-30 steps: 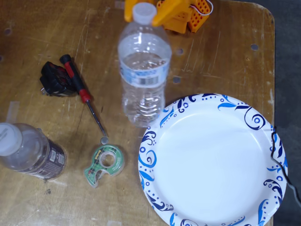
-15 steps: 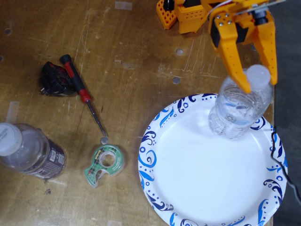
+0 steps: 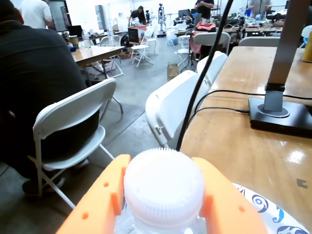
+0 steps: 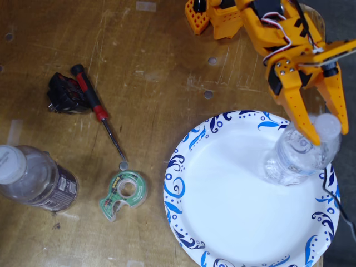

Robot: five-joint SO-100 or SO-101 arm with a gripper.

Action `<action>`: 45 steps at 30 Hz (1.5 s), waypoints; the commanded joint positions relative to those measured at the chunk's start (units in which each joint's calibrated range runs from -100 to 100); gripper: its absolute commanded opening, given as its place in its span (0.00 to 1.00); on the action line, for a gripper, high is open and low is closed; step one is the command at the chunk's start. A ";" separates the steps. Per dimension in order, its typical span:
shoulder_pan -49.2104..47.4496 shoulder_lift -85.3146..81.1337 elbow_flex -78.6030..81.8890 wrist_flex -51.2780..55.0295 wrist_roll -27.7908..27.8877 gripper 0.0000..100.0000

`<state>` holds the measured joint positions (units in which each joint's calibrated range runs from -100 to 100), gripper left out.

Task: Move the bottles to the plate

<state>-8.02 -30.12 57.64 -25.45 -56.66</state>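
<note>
An orange plastic hand (image 4: 328,132) is gripping the ridged white cap of 1 clear bottle (image 4: 297,158), standing at 3 o'clock on the round paper plate (image 4: 222,211). The brown-labelled bottle (image 4: 36,181) is standing at 8 o'clock on the scratched wooden surface (image 4: 156,61).

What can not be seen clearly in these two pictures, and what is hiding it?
- Bottle base: in the fixed view its own body covers it, so contact with the plate is unclear.
- Same bottle's body and label: cut off by the bottom edge in the wrist view.
- Brown-label bottle: label text too small.
- Gripper: its grip force.
</note>
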 commanded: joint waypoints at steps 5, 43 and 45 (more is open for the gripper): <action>1.07 -0.32 4.16 -5.01 0.16 0.02; 6.14 -12.55 6.77 -3.88 0.27 0.01; 6.78 -14.65 7.67 -1.62 1.15 0.01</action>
<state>-1.91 -40.94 67.00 -28.60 -56.34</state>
